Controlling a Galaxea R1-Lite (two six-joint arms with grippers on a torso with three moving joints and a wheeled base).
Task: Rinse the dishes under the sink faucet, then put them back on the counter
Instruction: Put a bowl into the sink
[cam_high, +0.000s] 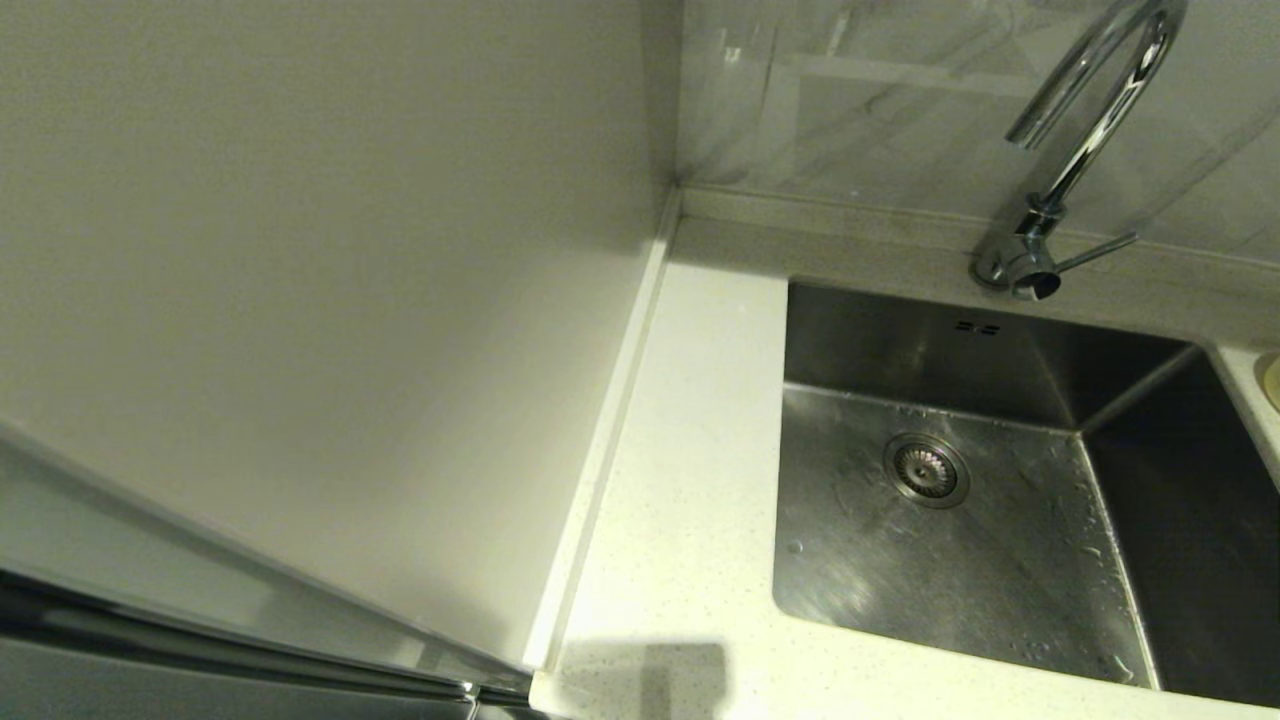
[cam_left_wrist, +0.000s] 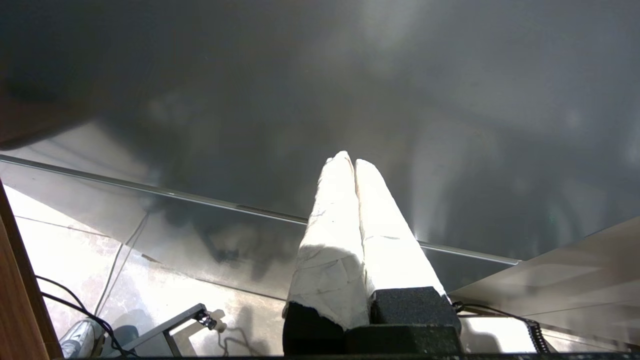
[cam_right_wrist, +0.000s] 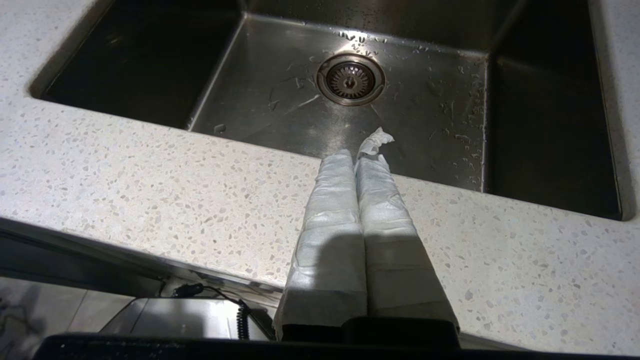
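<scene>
The steel sink (cam_high: 1000, 570) holds no dishes; water drops lie around its strainer drain (cam_high: 926, 469). Behind it rises the chrome faucet (cam_high: 1090, 130) with its thin lever (cam_high: 1095, 252). A sliver of the pale yellow bowl (cam_high: 1272, 380) shows on the counter at the far right edge; the white and bluish bowls are out of view. Neither gripper appears in the head view. My right gripper (cam_right_wrist: 357, 155) is shut on nothing, low over the counter's (cam_right_wrist: 150, 180) front strip, pointing at the sink (cam_right_wrist: 280, 100). My left gripper (cam_left_wrist: 352, 161) is shut and empty, below counter height, facing a dark grey panel.
A plain cream wall panel (cam_high: 300, 250) fills the left of the head view, meeting the speckled counter (cam_high: 690, 480) left of the sink. A glossy marbled backsplash (cam_high: 880, 110) runs behind the faucet. Floor tiles and cables (cam_left_wrist: 75, 305) lie below the left gripper.
</scene>
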